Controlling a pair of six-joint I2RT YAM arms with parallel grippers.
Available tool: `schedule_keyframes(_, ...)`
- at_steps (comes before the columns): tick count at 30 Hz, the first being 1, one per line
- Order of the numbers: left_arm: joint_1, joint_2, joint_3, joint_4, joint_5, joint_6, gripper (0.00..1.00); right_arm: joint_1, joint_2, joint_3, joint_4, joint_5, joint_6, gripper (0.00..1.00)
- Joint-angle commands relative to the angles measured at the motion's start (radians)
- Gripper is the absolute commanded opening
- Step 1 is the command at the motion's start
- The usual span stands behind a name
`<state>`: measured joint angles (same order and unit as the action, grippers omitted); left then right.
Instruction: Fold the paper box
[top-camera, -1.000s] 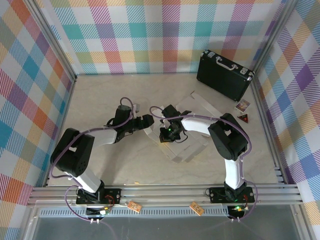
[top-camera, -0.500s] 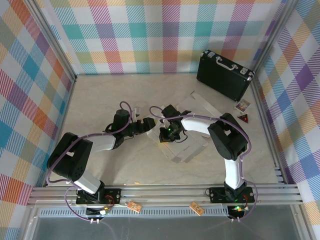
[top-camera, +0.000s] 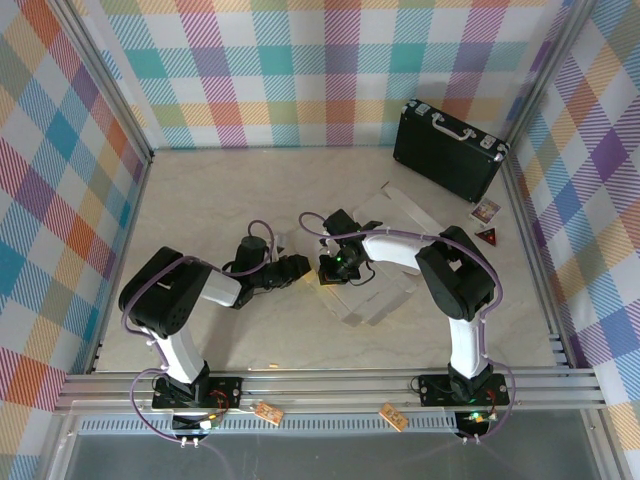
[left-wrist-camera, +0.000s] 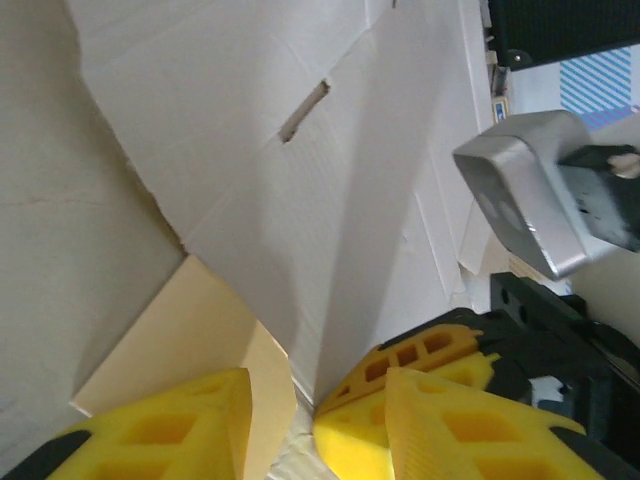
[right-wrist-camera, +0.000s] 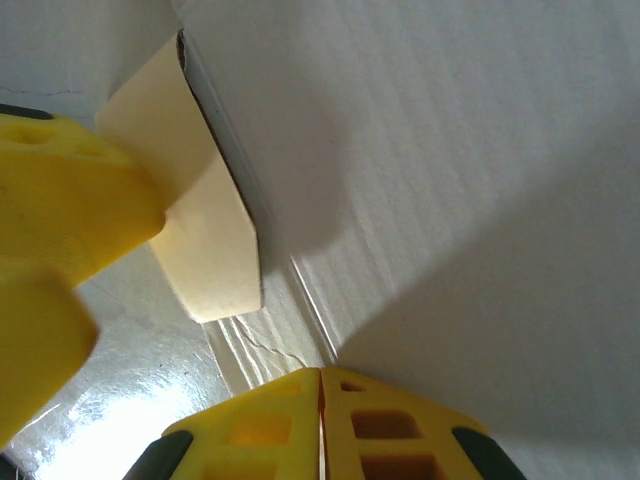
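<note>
Paper box (top-camera: 378, 297): die-cut sheet, mostly flat, white side up, just off centre of table (top-camera: 220, 200) toward 3 o'clock.
Table top pale, marbled; black briefcase (top-camera: 448, 150) upright at 1 o'clock, well apart from box. Left gripper (top-camera: 299, 266) at box's 9 o'clock edge: jaws part-spread astride a raised tan flap (left-wrist-camera: 190, 330), one pad (left-wrist-camera: 170, 425) against it, other pad clear. Right gripper (right-wrist-camera: 320, 378) just beside, at its 3 o'clock: fingers (right-wrist-camera: 250, 440) pressed together, tips on the white panel's crease; whether card is nipped between them cannot be told. Two small cards (top-camera: 485, 212) at 2 o'clock.
</note>
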<state>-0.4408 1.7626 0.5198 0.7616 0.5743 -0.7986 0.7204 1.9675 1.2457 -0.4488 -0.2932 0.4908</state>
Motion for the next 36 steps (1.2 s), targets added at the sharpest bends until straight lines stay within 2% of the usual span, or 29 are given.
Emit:
schedule_keyframes(1, -0.006, 0.035, 0.010, -0.027, -0.015, 0.006, 0.35, 0.005, 0.041, 0.001, -0.020, 0.024, 0.008, 0.09)
schedule_keyframes(9, -0.012, 0.031, 0.053, -0.285, -0.131, 0.086, 0.25, 0.005, 0.019, -0.010, -0.009, 0.031, 0.003, 0.09)
schedule_keyframes(15, -0.011, 0.031, 0.057, -0.348, -0.178, 0.102, 0.16, 0.003, -0.083, -0.048, 0.002, 0.053, -0.039, 0.13)
schedule_keyframes(21, -0.012, 0.055, 0.071, -0.366, -0.191, 0.100, 0.12, -0.017, -0.224, -0.090, -0.023, 0.093, -0.058, 0.18)
schedule_keyframes(23, -0.011, 0.056, 0.065, -0.362, -0.195, 0.097, 0.11, -0.019, -0.280, -0.094, -0.069, 0.107, -0.077, 0.23)
schedule_keyframes(25, -0.012, 0.060, 0.055, -0.343, -0.191, 0.096, 0.09, -0.019, -0.359, -0.121, -0.144, 0.110, -0.099, 0.35)
schedule_keyframes(27, -0.012, 0.060, 0.043, -0.328, -0.193, 0.093, 0.09, -0.019, -0.464, -0.201, -0.179, 0.114, -0.097, 0.39)
schedule_keyframes(29, -0.011, 0.063, 0.043, -0.328, -0.196, 0.093, 0.09, -0.018, -0.568, -0.284, -0.184, 0.090, -0.095, 0.38)
schedule_keyframes(32, -0.012, 0.069, 0.040, -0.316, -0.202, 0.092, 0.08, 0.016, -0.647, -0.354, -0.217, 0.030, -0.090, 0.24)
schedule_keyframes(36, -0.012, 0.064, 0.027, -0.305, -0.212, 0.089, 0.08, 0.172, -0.624, -0.342, -0.318, 0.155, -0.039, 0.17)
